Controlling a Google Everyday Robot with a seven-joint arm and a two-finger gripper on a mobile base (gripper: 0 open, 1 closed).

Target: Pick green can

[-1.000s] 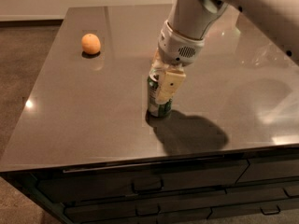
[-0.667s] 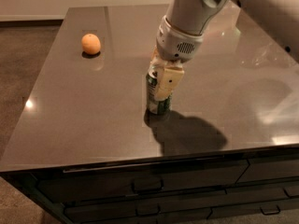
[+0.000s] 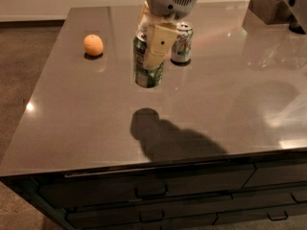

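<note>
Green can point(image 3: 145, 73) hangs clear of the table point(image 3: 72, 128), clamped between the gripper's point(image 3: 152, 56) fingers; a firm squeeze and upright carry seem advisable.

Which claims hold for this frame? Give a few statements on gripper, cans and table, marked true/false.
1. The gripper holds the green can clear of the table. True.
2. The orange sits in a drawer. False: it rests on the table, left of the green can in the camera view.
3. A white-silver can stands on the table beyond the gripper. True.
4. The green can lies tipped over. False: it is upright, with its shadow below it.
</note>
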